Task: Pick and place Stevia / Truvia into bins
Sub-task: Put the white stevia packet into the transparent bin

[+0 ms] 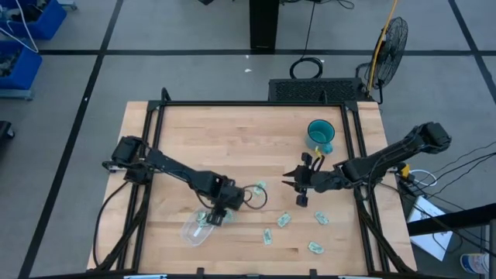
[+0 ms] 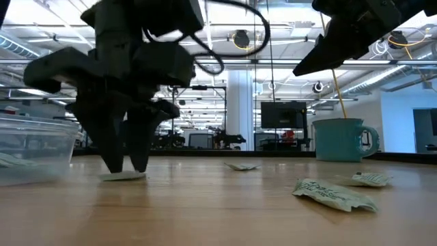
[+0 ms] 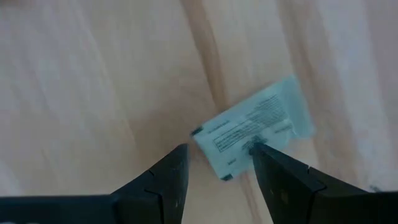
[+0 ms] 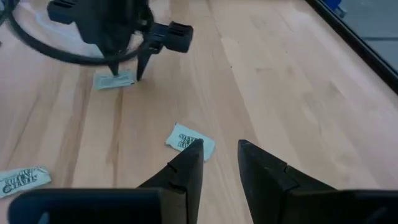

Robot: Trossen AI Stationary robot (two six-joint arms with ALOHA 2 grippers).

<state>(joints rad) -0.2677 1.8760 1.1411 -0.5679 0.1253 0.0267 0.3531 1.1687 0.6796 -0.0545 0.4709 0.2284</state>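
Several pale green and white sachets lie flat on the wooden table (image 1: 232, 139): one (image 3: 255, 124) under my left gripper, one (image 1: 260, 186) mid-table, others (image 1: 284, 221) toward the near right. The see-through tub (image 1: 195, 229) stands by the near edge and also shows in the low view (image 2: 34, 147). My left gripper (image 1: 218, 211) is open, pointing down, with its tips at the table beside the tub (image 2: 126, 167). My right gripper (image 1: 297, 183) is open and empty, raised above the table (image 2: 328, 48). My left gripper comes from above, pointing down. One fingertip (image 3: 264, 155) stands on the sachet's long edge near one end (image 3: 245, 144), and the other fingertip (image 3: 177, 155) is over bare wood beside it. The sachet lies flat on the table, not pinched.
A teal mug (image 1: 319, 134) stands at the far right of the table and also shows in the low view (image 2: 341, 140). A black cable loops from the left wrist (image 1: 256, 198). Dark frame rails (image 1: 364, 178) run along the table's sides.
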